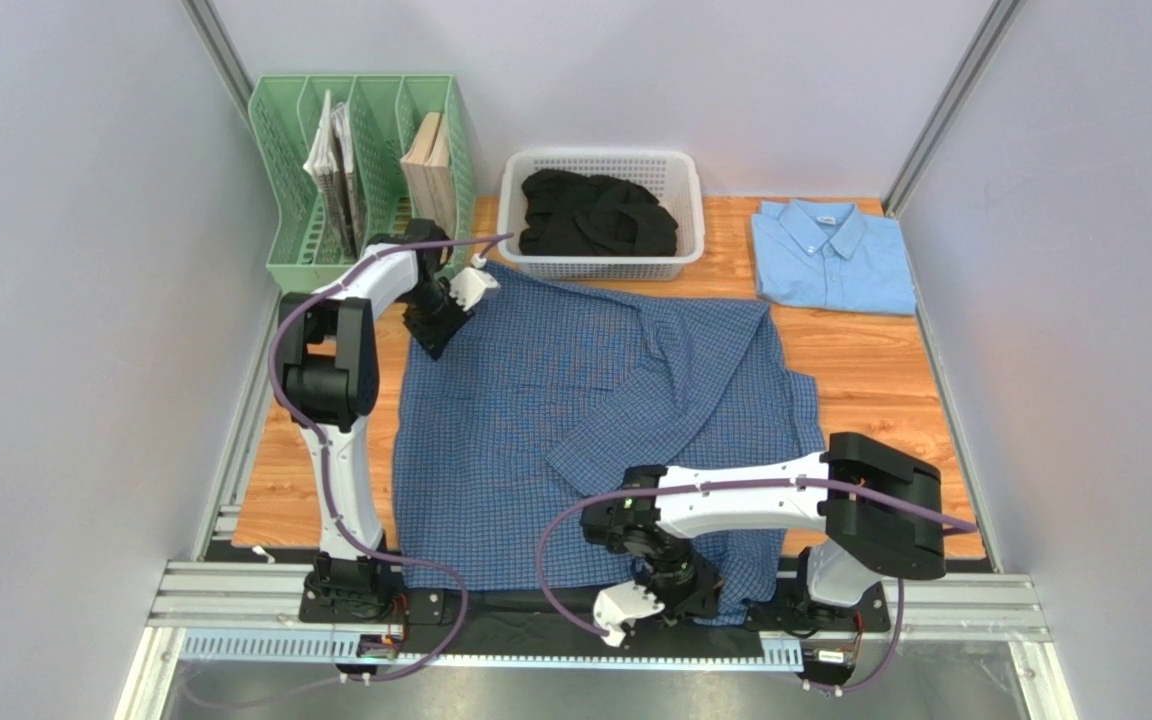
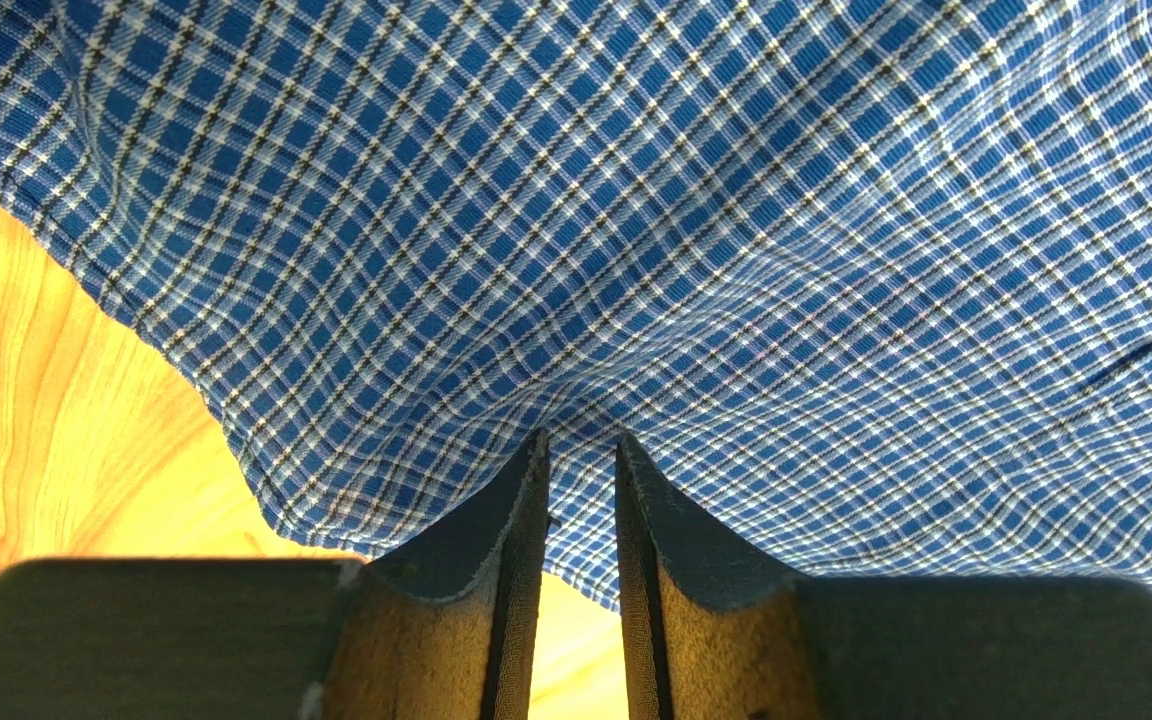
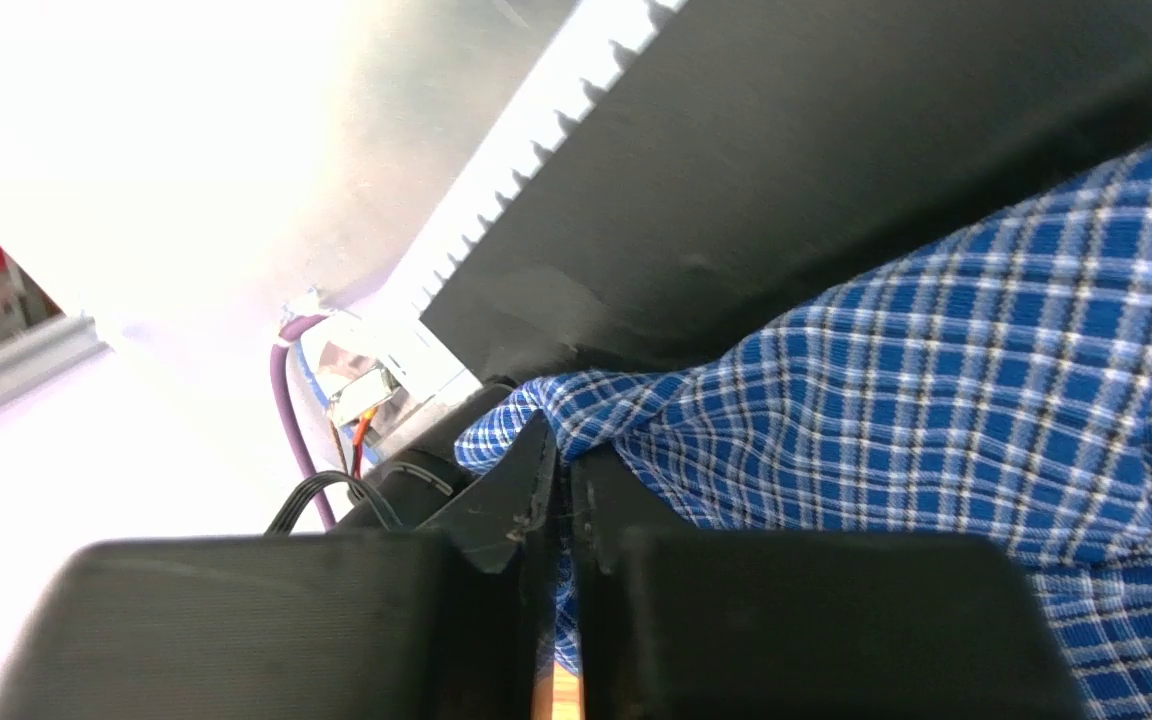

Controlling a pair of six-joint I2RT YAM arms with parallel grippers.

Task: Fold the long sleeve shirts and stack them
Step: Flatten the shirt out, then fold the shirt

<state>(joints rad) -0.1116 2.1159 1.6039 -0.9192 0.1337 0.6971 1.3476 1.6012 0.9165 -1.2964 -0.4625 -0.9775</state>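
Mostly flat, fine-checked dark blue shirt on grained wooden table.

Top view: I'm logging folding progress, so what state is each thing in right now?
checked shirt: spread out, not folded, a sleeve laid across it.
light blue shirt: folded flat.
basket: holds dark clothing.
file rack: holds books.
left gripper: jaws part open, holding nothing.
right gripper: jaws pinching checked shirt.
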